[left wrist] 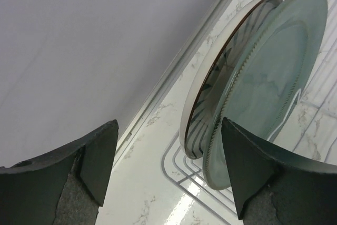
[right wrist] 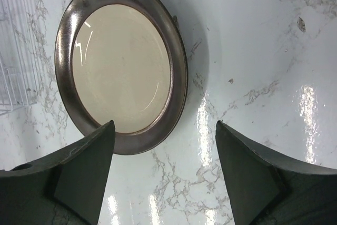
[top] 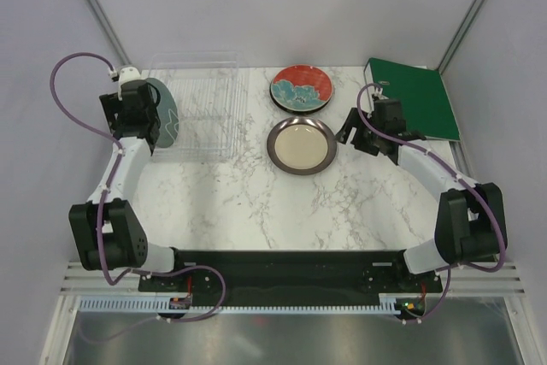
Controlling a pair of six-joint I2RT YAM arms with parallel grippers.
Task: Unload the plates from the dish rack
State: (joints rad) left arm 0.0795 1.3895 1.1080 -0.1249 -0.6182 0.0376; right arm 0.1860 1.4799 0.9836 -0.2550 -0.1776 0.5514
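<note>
The marble table runs wide, and its near half, from the arm bases up to the plates, lies open from side to side. At the back left sits one dish rack, clear plastic, its far edge close to the table's rear edge; most of its ribbed slots show bare. One green binder lies flat in the back right corner, close along the right edge. Five plates in all. Three lie flat on the table at centre back: the red plate with teal flowers behind, on top of a dark plate, and the cream plate with the dark rim just in front of it, rims nearly meeting, with a strip of bare marble between them and the rack. Two stand on edge at the rack's left end: the teal plate and right behind it the striped plate, close together. The left gripper hangs at that left end of the rack, fingers spread wide, nothing between them, the teal plate's rim near one fingertip. The right gripper hovers just right of the cream plate, fingers wide apart, holding nothing.
</note>
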